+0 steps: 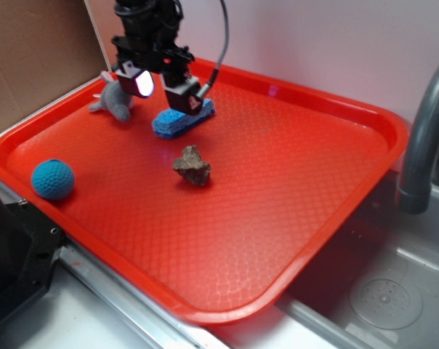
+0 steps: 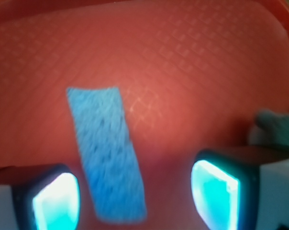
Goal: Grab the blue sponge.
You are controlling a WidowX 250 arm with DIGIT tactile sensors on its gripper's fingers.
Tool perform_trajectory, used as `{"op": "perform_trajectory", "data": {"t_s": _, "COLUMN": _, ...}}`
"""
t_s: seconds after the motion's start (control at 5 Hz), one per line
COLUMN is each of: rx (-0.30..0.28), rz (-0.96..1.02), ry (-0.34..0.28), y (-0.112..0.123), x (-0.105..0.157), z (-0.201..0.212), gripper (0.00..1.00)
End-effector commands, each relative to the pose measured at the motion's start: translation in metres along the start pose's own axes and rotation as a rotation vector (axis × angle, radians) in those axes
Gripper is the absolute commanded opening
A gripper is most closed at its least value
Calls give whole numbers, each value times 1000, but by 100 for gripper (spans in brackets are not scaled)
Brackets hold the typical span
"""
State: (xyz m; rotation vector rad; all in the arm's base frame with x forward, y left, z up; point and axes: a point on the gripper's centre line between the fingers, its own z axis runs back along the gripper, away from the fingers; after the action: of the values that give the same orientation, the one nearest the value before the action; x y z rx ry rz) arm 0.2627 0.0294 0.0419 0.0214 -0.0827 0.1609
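Arm black, blocky. Grey cable [image 1: 221,43] looped down its right side. Tool [image 1: 165,89]: two black fingers [image 2: 218,189] with pale square pads, which glowed cyan in wrist view.

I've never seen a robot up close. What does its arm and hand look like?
The arm is black blocky metal, with a dark cable looping behind it. Its hand ends in two black fingers with pale pads, which glow turquoise in the wrist view.
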Motion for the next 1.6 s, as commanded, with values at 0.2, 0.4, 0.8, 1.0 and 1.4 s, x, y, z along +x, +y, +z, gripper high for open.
{"op": "perform_trajectory", "data": {"t_s": 0.2, "rx": -38, "rz": -76, "ry": -58, "y": -20, "x": 8, "z": -7, "gripper": 0}}
{"op": "perform_trajectory", "data": {"t_s": 0.4, "rx": -35, "rz": -76, "ry": -54, "y": -22, "x": 5, "z": -9, "gripper": 0}}
{"op": "perform_trajectory", "data": {"t_s": 0.8, "rx": -22, "rz": -83, "ry": -27, "y": -26, "x": 0, "z": 0, "gripper": 0}}
{"op": "perform_trajectory", "data": {"t_s": 1.0, "rx": 124, "rz": -14, "ry": 6, "y": -32, "x": -9, "z": 38, "gripper": 0}}
{"op": "perform_trajectory", "data": {"t_s": 1.4, "rx": -2, "rz": -65, "ry": 101, "y": -46, "x": -35, "z": 119, "gripper": 0}}
